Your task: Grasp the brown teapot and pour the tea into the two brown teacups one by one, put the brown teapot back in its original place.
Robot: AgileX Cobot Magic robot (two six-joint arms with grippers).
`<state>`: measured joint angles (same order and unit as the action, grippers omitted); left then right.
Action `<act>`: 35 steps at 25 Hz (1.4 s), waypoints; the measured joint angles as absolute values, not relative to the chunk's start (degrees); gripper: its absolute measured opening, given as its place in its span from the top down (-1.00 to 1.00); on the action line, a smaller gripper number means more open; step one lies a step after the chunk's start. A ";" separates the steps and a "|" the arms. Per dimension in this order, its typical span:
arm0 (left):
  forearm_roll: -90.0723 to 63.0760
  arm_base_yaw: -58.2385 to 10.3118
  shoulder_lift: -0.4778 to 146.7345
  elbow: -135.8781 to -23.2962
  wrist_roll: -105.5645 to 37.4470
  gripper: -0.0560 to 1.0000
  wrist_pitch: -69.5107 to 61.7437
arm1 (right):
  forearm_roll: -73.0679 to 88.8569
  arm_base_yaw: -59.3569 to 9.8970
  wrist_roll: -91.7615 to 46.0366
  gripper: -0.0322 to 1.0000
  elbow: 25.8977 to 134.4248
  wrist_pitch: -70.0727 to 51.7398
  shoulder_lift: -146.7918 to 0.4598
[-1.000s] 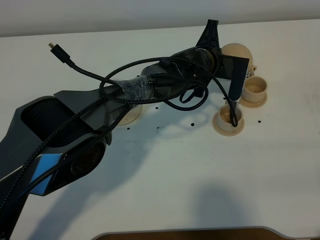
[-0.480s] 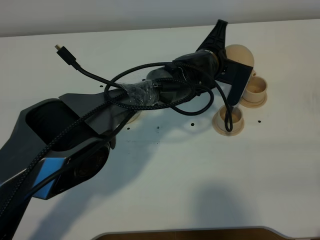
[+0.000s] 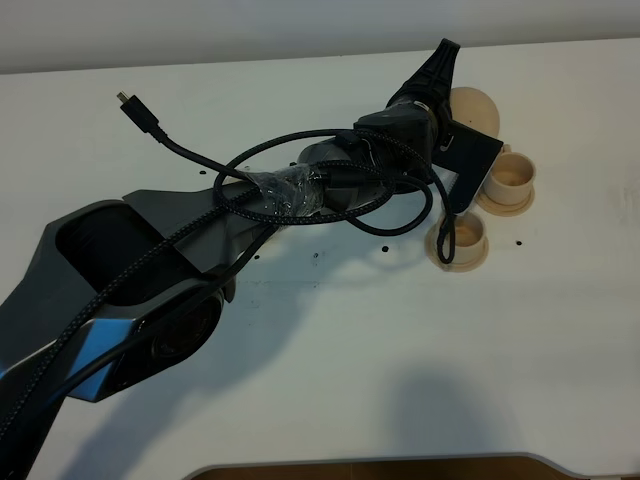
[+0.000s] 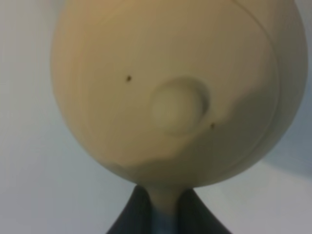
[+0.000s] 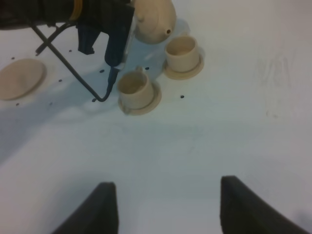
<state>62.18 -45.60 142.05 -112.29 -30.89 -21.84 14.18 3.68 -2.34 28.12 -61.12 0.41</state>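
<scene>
Stretching far rightward, left arm (image 3: pixel 170 215), left jaws clamped on brown teapot (image 3: pixel 478 106), right jaws apart.

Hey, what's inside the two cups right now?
The near cup and far cup show only pale clay inside; no tea visible, though the bottoms are blurred. From above, a cable covers part of the near cup's inside. The teapot is held beside the far cup.

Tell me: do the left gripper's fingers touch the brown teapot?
Touching. The left wrist view shows the dark fingers closed on a narrow part of the brown teapot, with no gap.
</scene>
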 joint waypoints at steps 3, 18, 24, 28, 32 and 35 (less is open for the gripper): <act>63.10 -45.61 142.05 -112.29 -30.89 0.63 -21.78 | 14.18 3.68 -2.34 0.01 28.12 -61.12 0.41; 68.24 -46.96 142.05 -112.29 -30.73 0.63 -21.58 | 14.18 3.68 -2.34 0.01 28.12 -61.12 0.41; 76.03 -47.54 142.05 -112.29 -24.27 0.63 -21.57 | 14.18 3.68 -2.34 0.01 28.12 -61.12 0.41; 80.32 -47.72 142.05 -112.29 -20.59 0.63 -21.51 | 14.18 3.68 -2.34 0.01 28.12 -61.12 0.41; 80.72 -47.77 142.06 -112.29 -20.22 0.63 -21.51 | 14.18 3.68 -2.34 0.01 28.12 -61.12 0.41; 80.79 -47.83 142.06 -112.29 -20.45 0.63 -21.51 | 14.18 3.68 -2.34 0.01 28.12 -61.12 0.41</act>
<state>80.79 -47.83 142.06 -112.29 -20.45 -21.51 14.18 3.68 -2.34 28.12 -61.12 0.41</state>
